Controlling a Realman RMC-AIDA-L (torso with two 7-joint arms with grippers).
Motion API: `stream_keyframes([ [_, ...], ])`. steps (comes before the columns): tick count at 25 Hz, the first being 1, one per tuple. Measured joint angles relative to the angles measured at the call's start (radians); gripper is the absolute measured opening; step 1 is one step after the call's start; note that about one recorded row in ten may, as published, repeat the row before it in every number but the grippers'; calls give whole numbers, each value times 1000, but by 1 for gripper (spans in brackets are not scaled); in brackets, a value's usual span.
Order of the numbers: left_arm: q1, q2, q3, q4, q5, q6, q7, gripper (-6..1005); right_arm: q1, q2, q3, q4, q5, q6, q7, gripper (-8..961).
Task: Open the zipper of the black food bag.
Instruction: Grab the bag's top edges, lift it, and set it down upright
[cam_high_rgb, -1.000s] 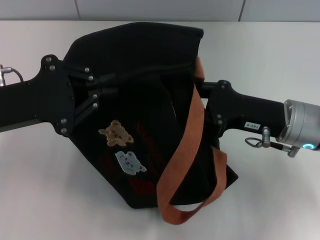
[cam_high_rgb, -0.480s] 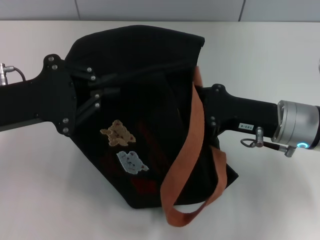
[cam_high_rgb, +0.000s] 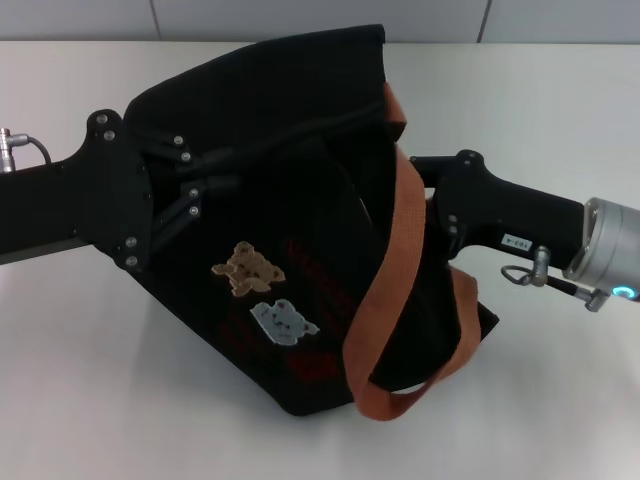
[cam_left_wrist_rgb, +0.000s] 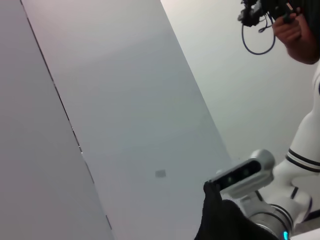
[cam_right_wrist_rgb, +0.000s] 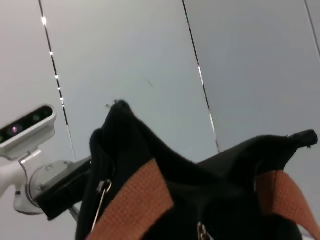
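Shifted since half second ago: black food bag swung toward right, top rim raised; right pincer drawn back toward right edge. White worktop, pale panelled wall behind. Bare worktop open near front left and far right. Bag mid-worktop, tilted, orange strap looping down front. Left pincer pressed into bag's left side, fingers splayed narrowly against fabric. Right pincer buried in bag by strap; spread of fingers hidden. Silvery zipper pull dangling in right wrist view.

Black food bag tilted on table, zipper along its top rim.
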Motion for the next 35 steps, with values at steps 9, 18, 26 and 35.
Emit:
stream_keyframes([
  [9,-6,1,-5,-32,-4,-29,0,83,-67,0,-9,23,26,-45,-276,120],
  [18,-12,0,2,-51,-5,-37,-9,83,-79,3,1,227,173,-131,-793,199],
  [26,-24,1,3,-86,1,-43,-8,84,-42,3,1,313,199,-145,-1008,262],
  [35,-27,0,3,-98,0,-43,-4,84,-4,3,-6,338,164,-140,-1053,306],
])
